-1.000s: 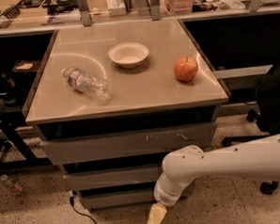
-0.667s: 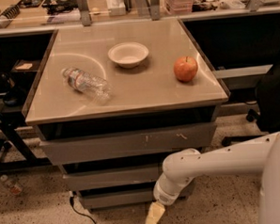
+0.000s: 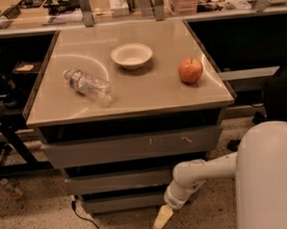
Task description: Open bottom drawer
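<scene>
Fingers [image 3: 162, 218] open, empty, below right of bottom drawer [image 3: 124, 202]; its front runs left-right

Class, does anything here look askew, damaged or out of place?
The water bottle lies on its side on the tabletop, and the top drawer shows white scratches. The gripper hangs low by the bottom drawer.

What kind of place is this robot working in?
Probably a lab or workshop: cluttered benches behind, a grey drawer cabinet topped with a bowl, apple and bottle, speckled floor. The gripper hangs low in front of the bottom drawer.
</scene>
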Robot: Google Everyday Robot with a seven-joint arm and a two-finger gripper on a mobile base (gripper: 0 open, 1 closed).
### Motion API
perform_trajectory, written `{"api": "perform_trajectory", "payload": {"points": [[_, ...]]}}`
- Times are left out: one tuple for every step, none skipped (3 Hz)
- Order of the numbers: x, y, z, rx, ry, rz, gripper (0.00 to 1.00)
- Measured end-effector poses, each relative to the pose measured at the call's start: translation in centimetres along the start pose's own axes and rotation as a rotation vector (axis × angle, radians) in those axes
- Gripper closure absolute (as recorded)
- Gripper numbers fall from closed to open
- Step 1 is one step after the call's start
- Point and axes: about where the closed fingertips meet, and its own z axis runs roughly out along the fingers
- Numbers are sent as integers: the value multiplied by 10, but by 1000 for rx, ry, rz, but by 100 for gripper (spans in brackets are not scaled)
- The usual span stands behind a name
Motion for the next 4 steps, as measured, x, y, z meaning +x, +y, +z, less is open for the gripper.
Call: {"api": "perform_trajectory", "payload": {"points": [[0, 0, 0, 0, 0, 0, 0], [2, -20, 23, 5, -28, 19, 0], [14, -51, 46, 34, -65, 79, 0], [23, -74, 60, 65, -86, 133, 0]]}}
